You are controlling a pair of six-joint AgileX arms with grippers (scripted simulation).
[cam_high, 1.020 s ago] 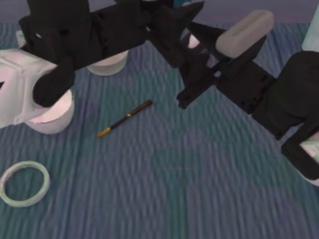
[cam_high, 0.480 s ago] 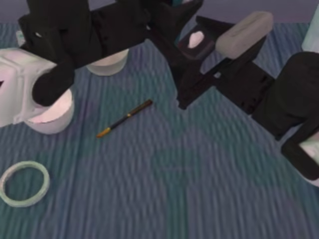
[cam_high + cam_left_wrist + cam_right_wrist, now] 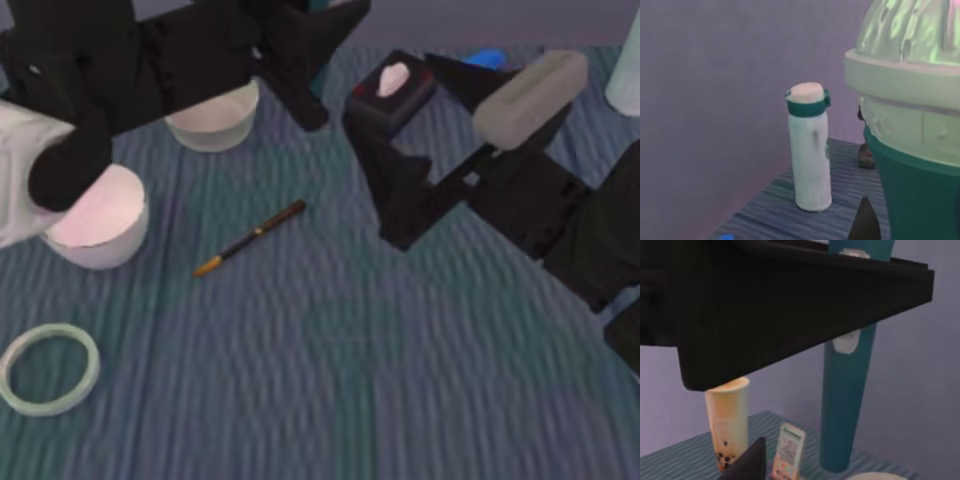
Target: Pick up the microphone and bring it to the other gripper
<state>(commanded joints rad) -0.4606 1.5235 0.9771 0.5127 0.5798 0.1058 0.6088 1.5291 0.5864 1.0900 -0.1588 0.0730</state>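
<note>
Microphone (image 3: 322,5) shows in the top view only as a teal sliver at the upper edge, hidden under the left end effector (image 3: 320,55), which is clamped on it above the far side of the table (image 3: 330,380). The left wrist view fills in the rest: pale ribbed head upward, teal handle below, close beside one black fingertip (image 3: 865,220), with a white bottle (image 3: 810,150) banded in teal standing behind. From the right wrist view the handle hangs upright clear of the table, white button strip showing, and a bubble-tea cup (image 3: 730,425) and a small card-like device (image 3: 787,450) stand beyond.

The right end effector (image 3: 388,80) hovers with its wedge fingers spread wide, a dark tissue box (image 3: 410,100) lying below the gap. Two white bowls (image 3: 100,215) (image 3: 215,120) sit at the left, the nearer one pale pink inside. A brush (image 3: 250,238) and a tape ring (image 3: 50,368) lie on the table.

Half a second ago the two end effectors overlapped; now they have pulled apart, the left one up and leftward with the microphone, the right one rightward.
</note>
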